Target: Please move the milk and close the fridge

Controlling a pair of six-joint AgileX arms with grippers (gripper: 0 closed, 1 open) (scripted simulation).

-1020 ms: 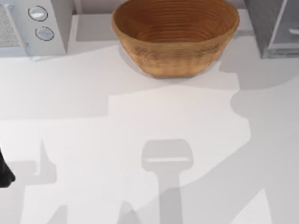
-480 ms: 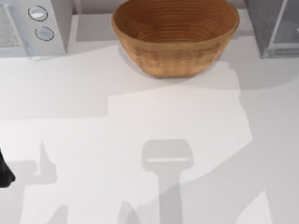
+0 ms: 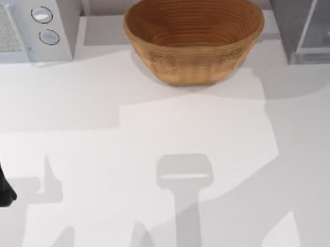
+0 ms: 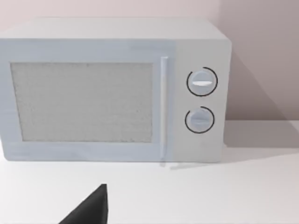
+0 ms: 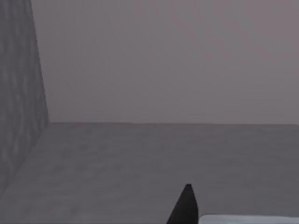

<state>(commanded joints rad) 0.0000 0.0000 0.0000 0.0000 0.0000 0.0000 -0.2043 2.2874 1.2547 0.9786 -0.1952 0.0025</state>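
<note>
Fridge [image 3: 305, 21]: worktop's 1 o'clock corner, door open.
Milk: whereabouts unclear, possibly inside.
Right arm: wrist faces fridge interior; jaws' state unclear.
Left arm [image 3: 0, 178]: parked, 9 o'clock edge.
Remaining: closing door.

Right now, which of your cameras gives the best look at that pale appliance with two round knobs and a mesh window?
The left wrist view: the pale appliance with two round knobs and a mesh window faces it squarely, front whole. The top view catches just a corner, at the table's far left. The right wrist view faces grey surfaces instead.
</note>
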